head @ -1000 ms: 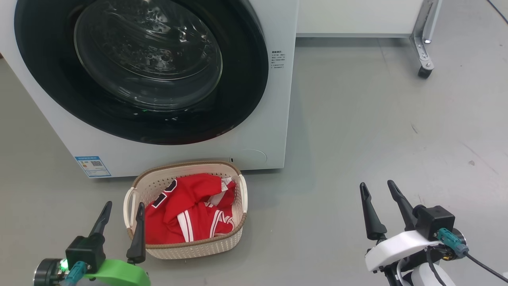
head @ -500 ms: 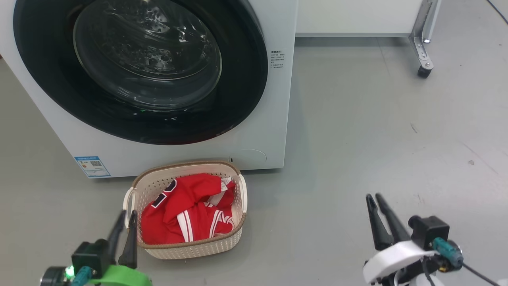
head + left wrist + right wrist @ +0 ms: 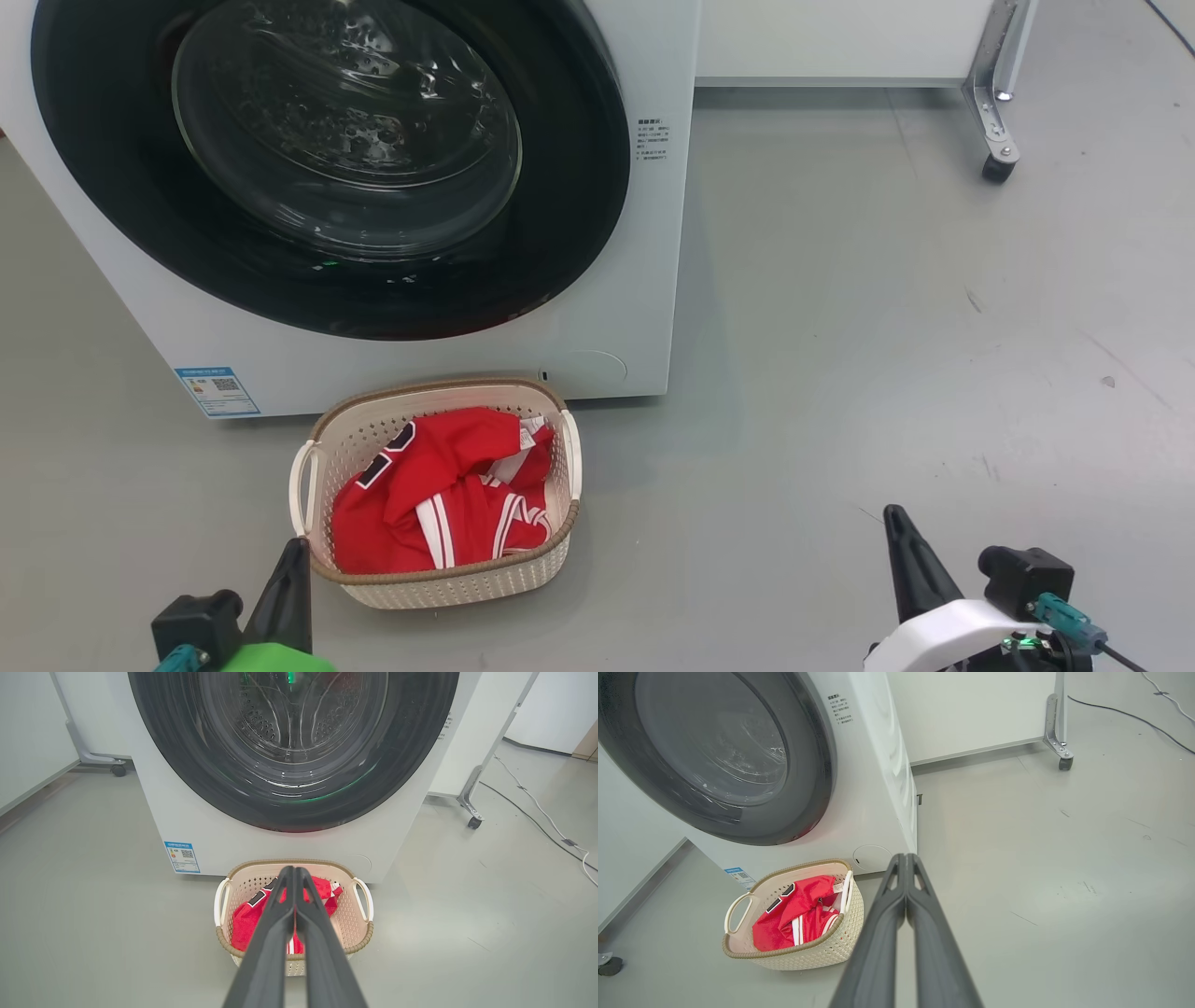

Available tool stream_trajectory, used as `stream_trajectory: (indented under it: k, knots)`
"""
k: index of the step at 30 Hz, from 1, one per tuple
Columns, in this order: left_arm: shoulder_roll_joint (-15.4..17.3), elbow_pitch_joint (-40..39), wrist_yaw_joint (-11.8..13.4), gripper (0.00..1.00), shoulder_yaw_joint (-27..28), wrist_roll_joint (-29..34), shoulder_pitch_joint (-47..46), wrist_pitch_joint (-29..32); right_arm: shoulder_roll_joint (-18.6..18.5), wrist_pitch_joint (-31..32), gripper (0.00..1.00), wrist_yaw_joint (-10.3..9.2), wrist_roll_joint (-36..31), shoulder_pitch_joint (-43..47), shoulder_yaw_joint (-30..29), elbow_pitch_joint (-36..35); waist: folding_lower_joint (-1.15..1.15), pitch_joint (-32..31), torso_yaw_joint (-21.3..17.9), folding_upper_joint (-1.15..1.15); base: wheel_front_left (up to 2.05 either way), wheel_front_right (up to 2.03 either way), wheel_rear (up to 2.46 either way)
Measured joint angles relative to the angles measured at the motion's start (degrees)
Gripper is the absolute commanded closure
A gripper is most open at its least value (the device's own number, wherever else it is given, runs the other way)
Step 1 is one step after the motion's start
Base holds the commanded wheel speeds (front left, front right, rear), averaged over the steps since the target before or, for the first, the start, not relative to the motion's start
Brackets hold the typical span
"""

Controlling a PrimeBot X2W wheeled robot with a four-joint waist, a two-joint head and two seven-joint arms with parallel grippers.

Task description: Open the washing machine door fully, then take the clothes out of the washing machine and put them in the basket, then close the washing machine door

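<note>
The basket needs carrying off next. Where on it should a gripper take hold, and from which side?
Likely the white left handle: it bows out from the wall of the basket as an open loop that a finger can slip through. Come from the basket's left, where the left gripper, shut, sits beside that handle; it must open first.

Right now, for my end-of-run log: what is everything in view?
washing machine: one, white, behind the basket
washing machine door: one, black rim, clear glass, shut
label: one, blue, low on the machine's front
basket: one, cream, brown rim, floor before the machine
clothes: one heap, red, in the basket
castor: one, dark, floor right of the machine
left hand: one, dark, shut, near the basket
right hand: one, dark, shut, over the floor
</note>
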Motion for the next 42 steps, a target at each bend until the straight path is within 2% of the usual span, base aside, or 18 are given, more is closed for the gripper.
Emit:
stream_trajectory:
  k: [42]
  knots:
    - [-1.04, -0.08, -3.36, 1.00, 5.76, -31.21, -2.65, 8.45, -0.46, 8.12, 1.00, 1.46, 30.99, -1.96, -7.08, -2.16, 0.00, 0.13, 0.22, 0.00, 0.00, 0.00, 0.00]
